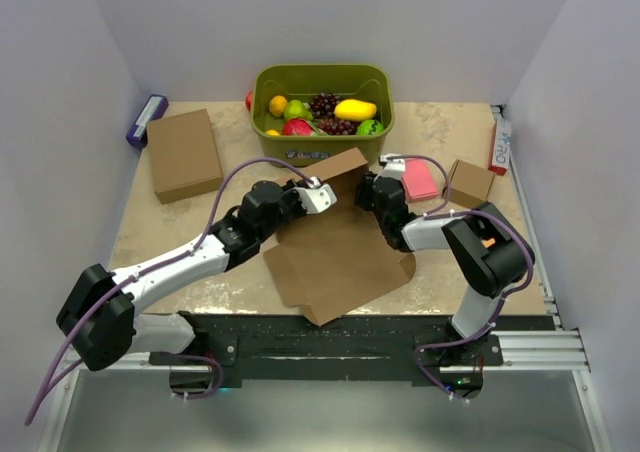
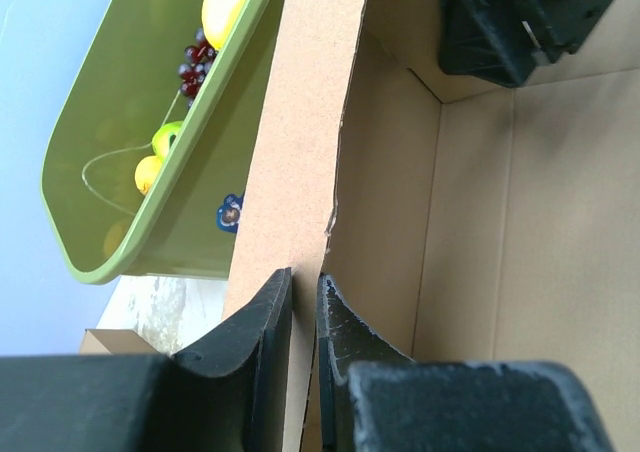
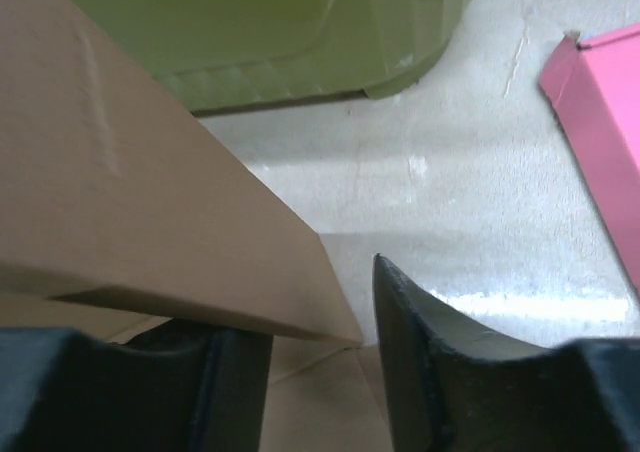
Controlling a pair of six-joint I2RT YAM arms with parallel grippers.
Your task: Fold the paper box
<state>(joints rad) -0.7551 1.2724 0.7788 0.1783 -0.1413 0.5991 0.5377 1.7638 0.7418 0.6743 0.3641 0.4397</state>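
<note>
The paper box (image 1: 340, 257) lies open in the middle of the table, brown and unprinted, with its back flap (image 1: 335, 167) stood up next to the basket. My left gripper (image 1: 318, 194) is shut on that flap; in the left wrist view the fingertips (image 2: 305, 302) pinch the cardboard wall (image 2: 300, 152) from both sides. My right gripper (image 1: 368, 190) is at the flap's right end. In the right wrist view it (image 3: 320, 362) is open; the flap's corner (image 3: 200, 222) hangs over its left finger, apart from the right finger (image 3: 430, 352).
A green basket (image 1: 320, 147) of fruit stands just behind the flap. A flat brown cardboard rectangle (image 1: 184, 154) lies at the back left beside a purple box (image 1: 146, 120). A pink piece (image 1: 420, 179) and a small cardboard cube (image 1: 470, 182) lie at the right.
</note>
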